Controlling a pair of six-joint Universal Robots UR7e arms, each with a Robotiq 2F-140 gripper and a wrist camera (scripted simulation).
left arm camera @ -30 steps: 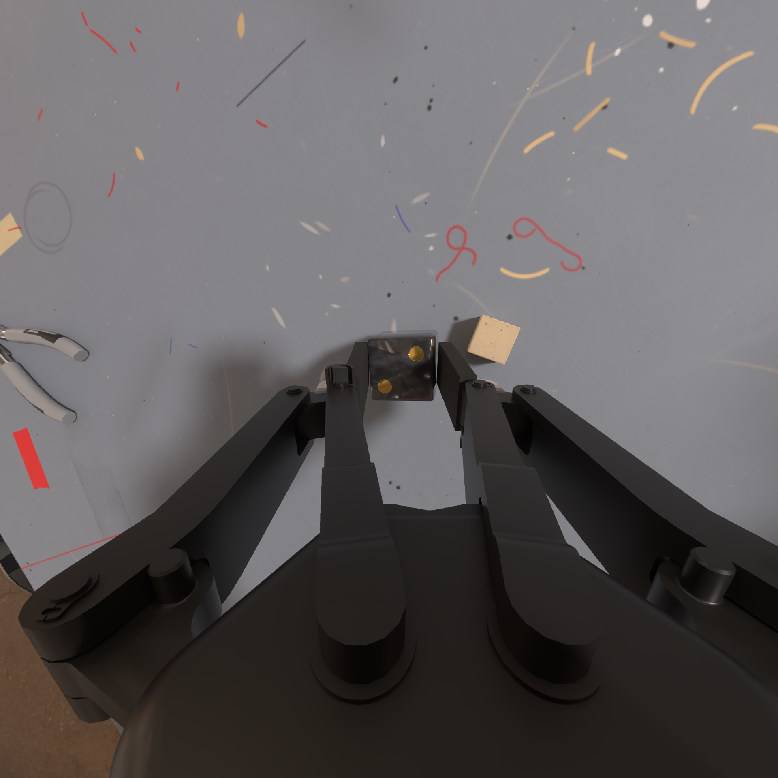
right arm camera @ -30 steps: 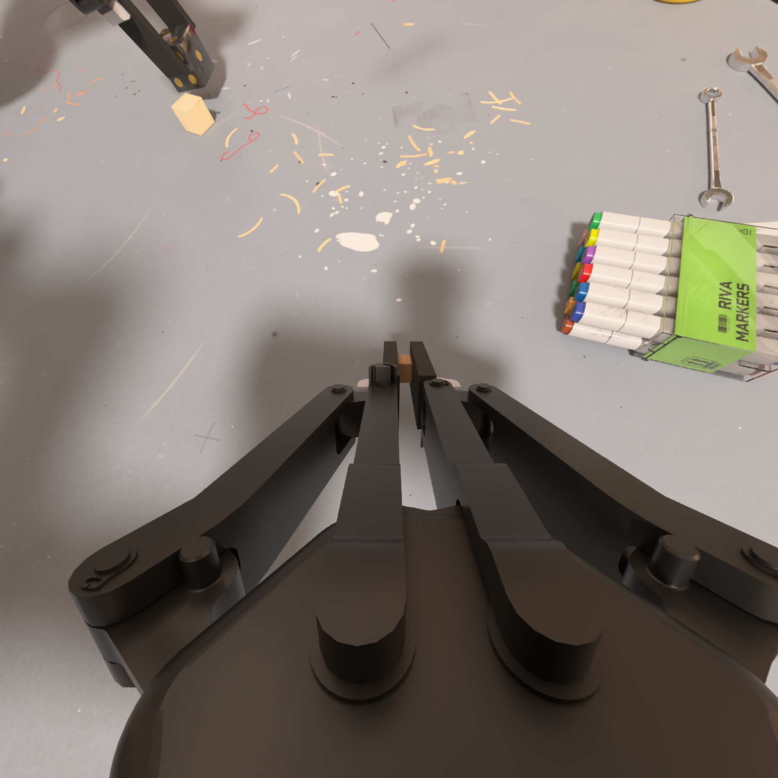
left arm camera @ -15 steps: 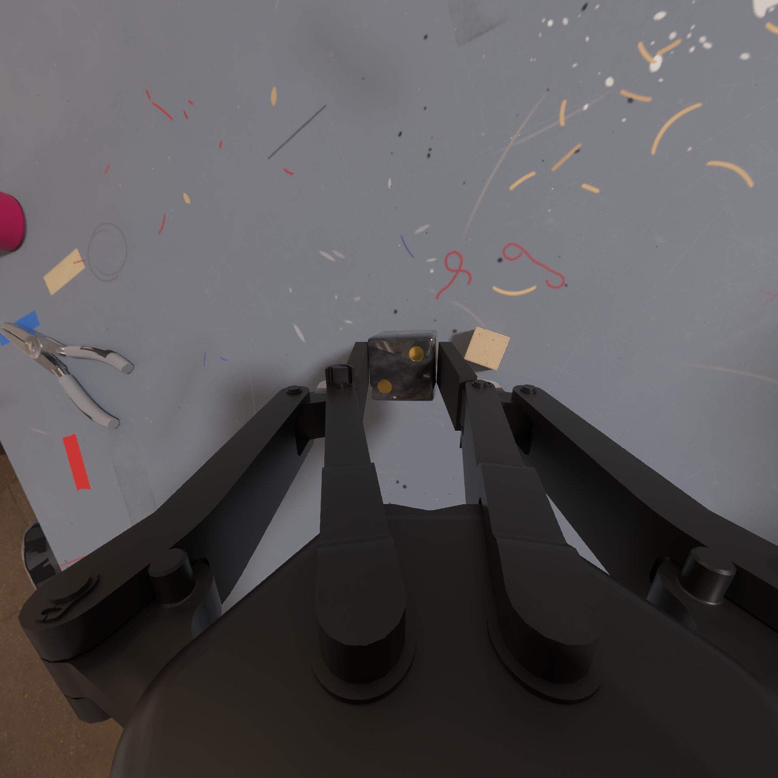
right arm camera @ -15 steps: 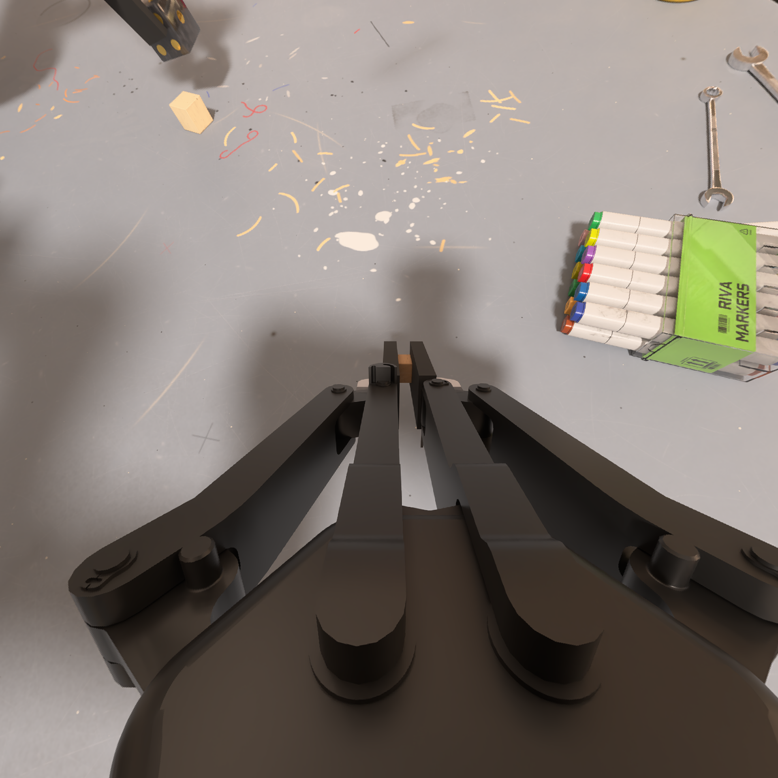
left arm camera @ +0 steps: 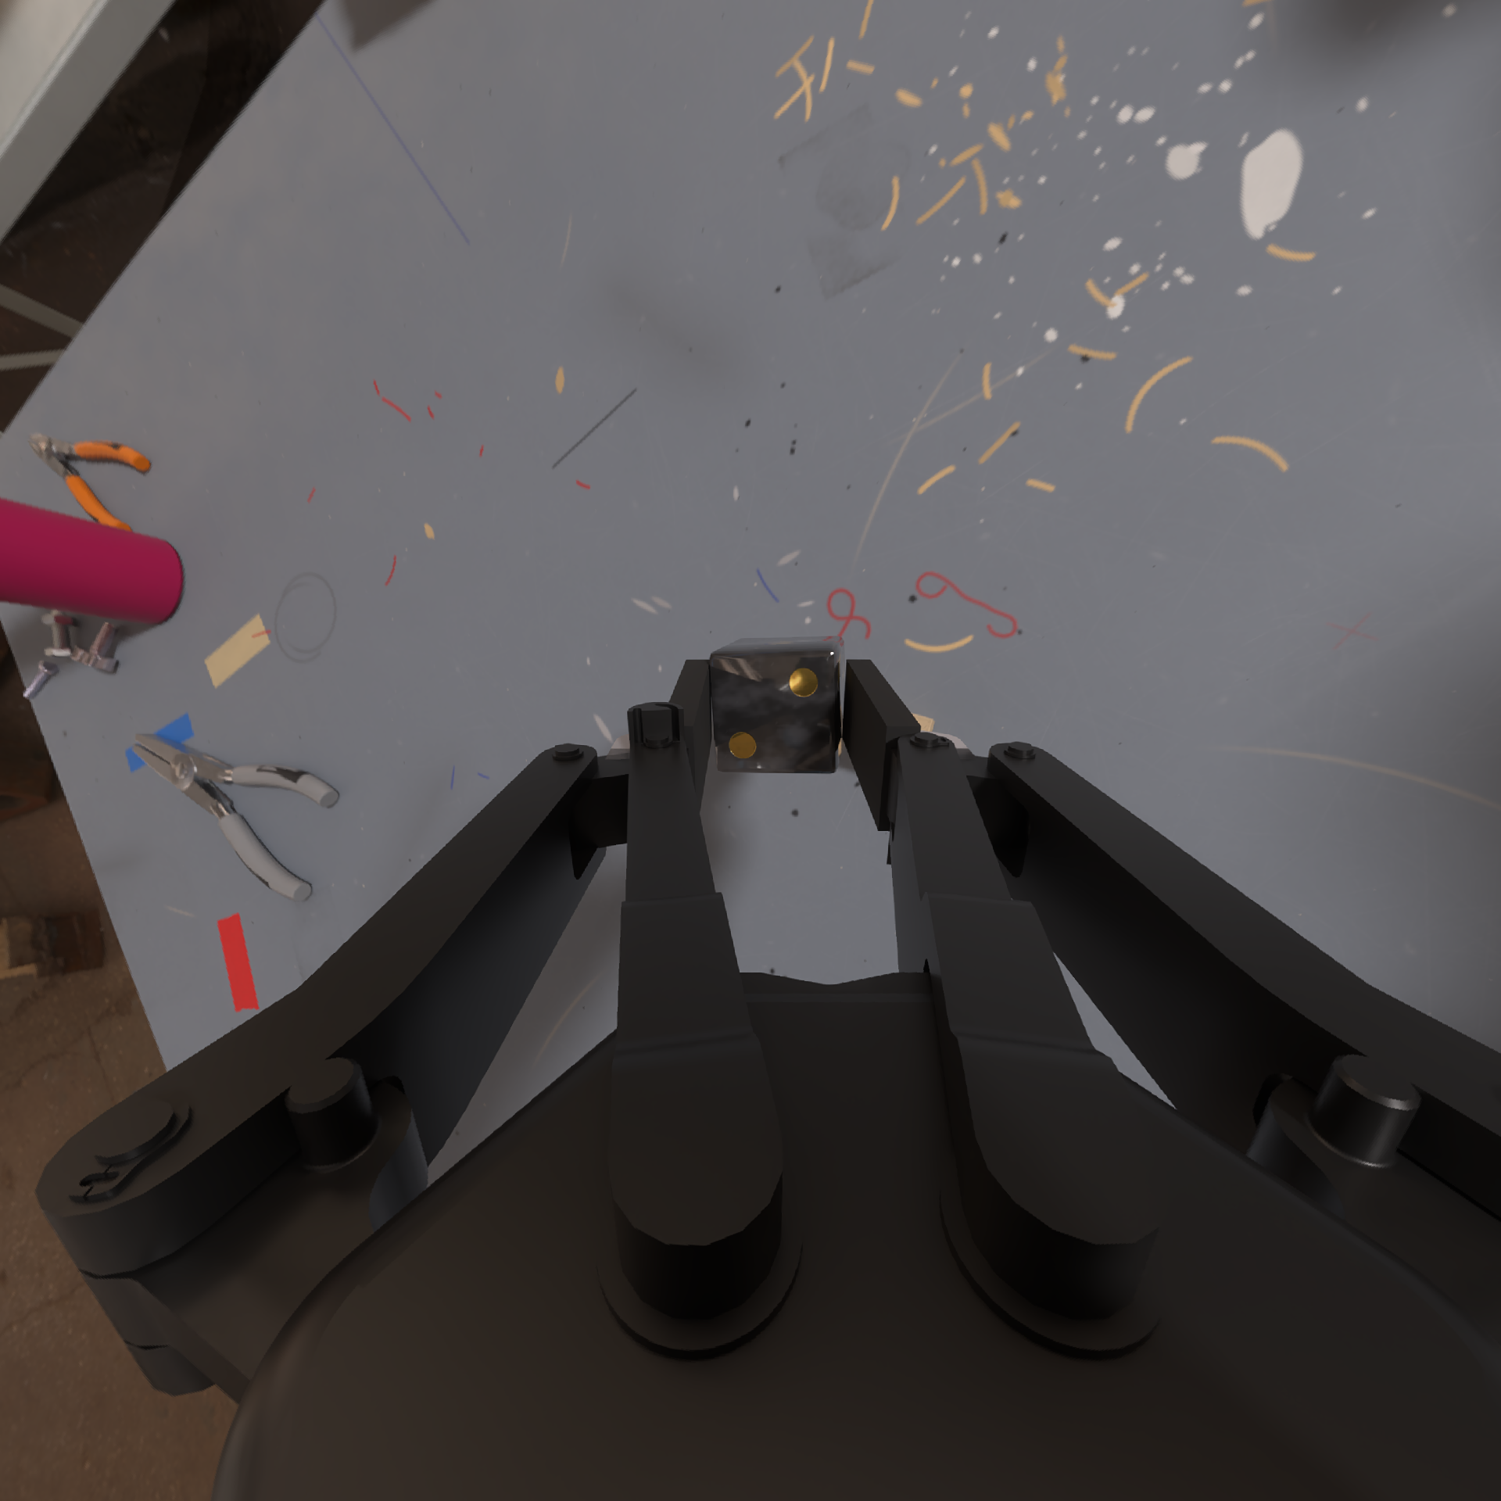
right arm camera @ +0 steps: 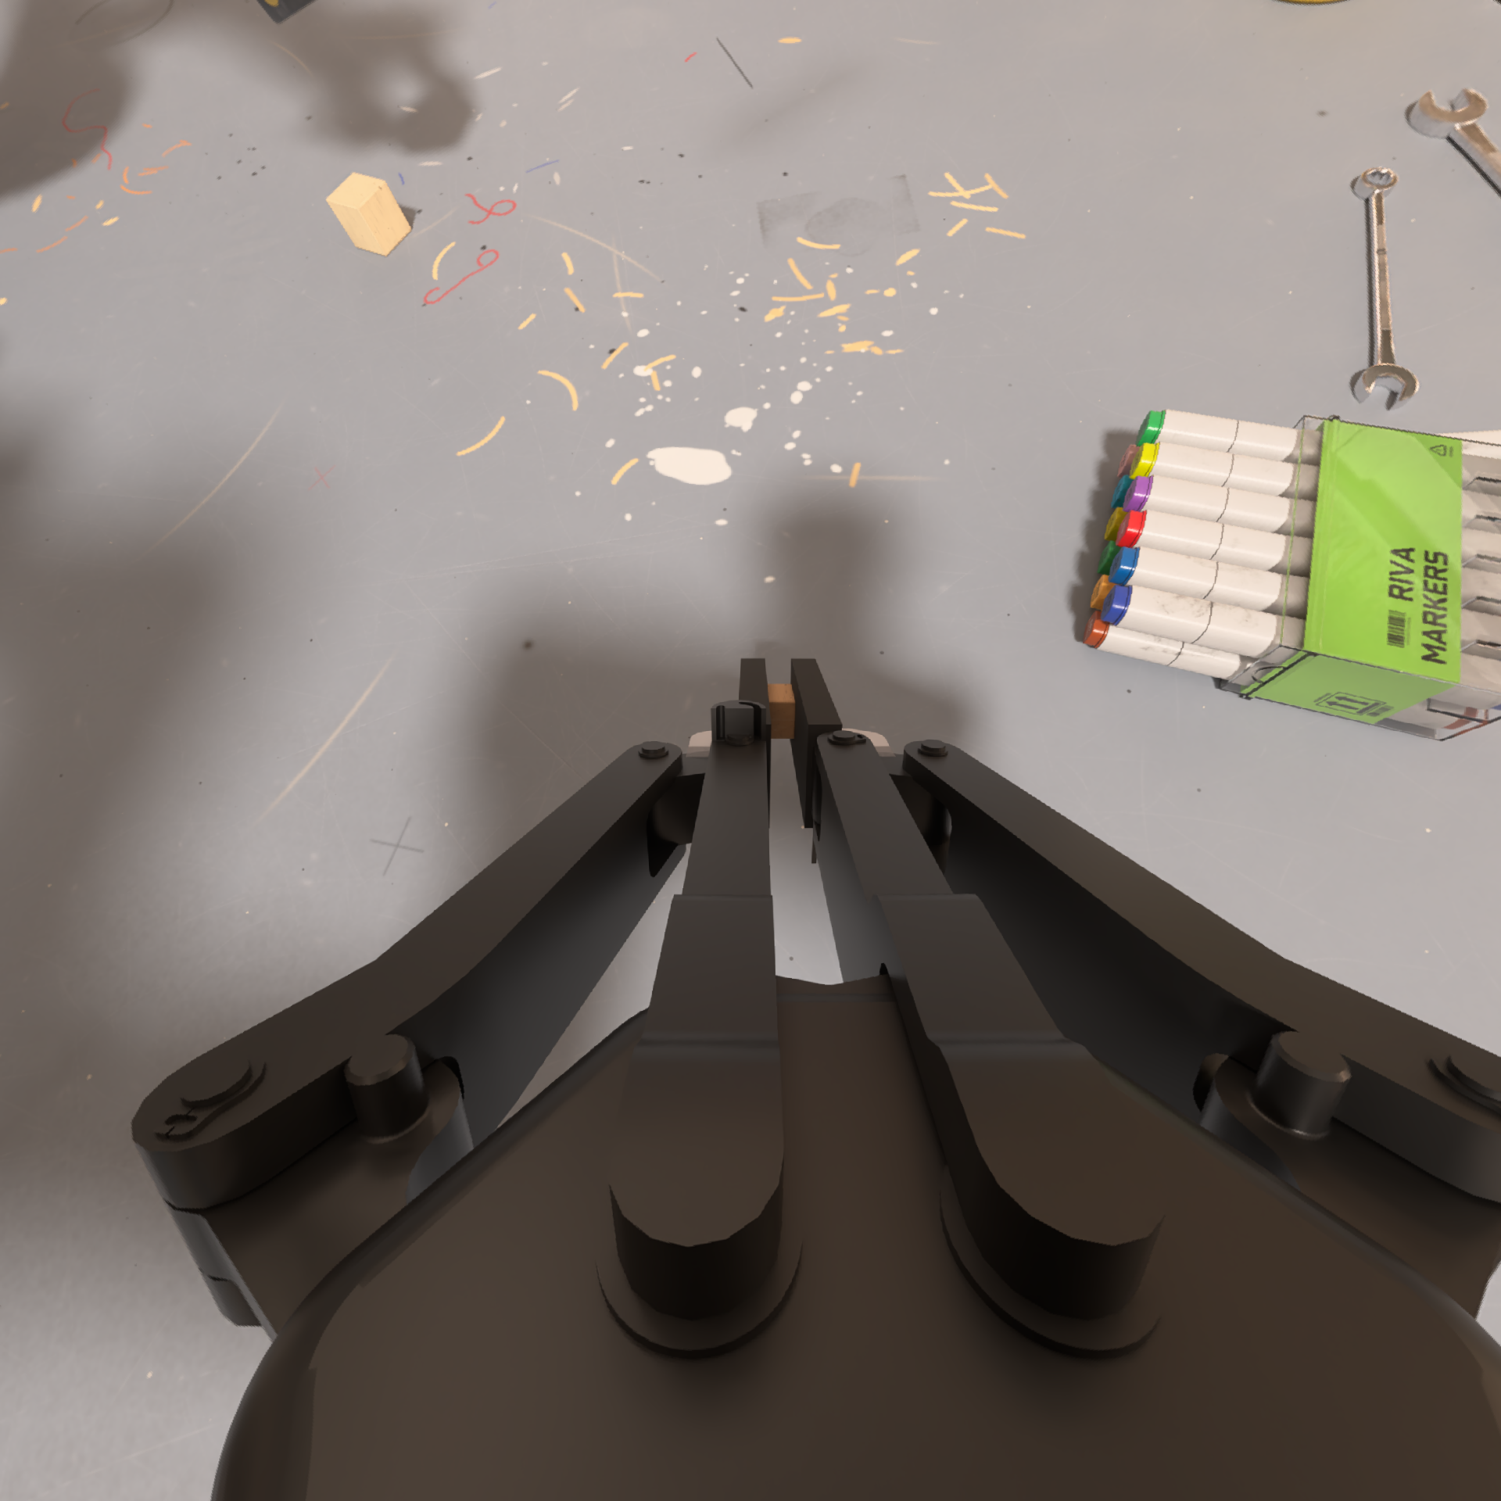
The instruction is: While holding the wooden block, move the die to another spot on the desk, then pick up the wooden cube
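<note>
My left gripper (left arm camera: 776,705) is shut on the die (left arm camera: 774,705), a glossy black cube with gold pips, and holds it well above the grey desk (left arm camera: 568,284). The pale wooden cube (right arm camera: 369,213) lies on the desk at the upper left of the right wrist view. In the left wrist view only a sliver of it (left arm camera: 923,721) shows behind my right finger. My right gripper (right arm camera: 780,700) is shut on a small brown wooden block (right arm camera: 780,708) and holds it above the desk (right arm camera: 244,568). A corner of the die (right arm camera: 280,8) shows at the top edge of the right wrist view.
Grey-handled pliers (left arm camera: 227,800), orange-handled pliers (left arm camera: 89,475), a magenta cylinder (left arm camera: 85,560) and several bolts (left arm camera: 73,650) lie near the desk's left edge. A green pack of markers (right arm camera: 1299,560) and two wrenches (right arm camera: 1381,284) lie at the right.
My left gripper has risen with the die, so the desk looks farther away and the wooden cube has slid behind my finger. The right gripper has not moved.
</note>
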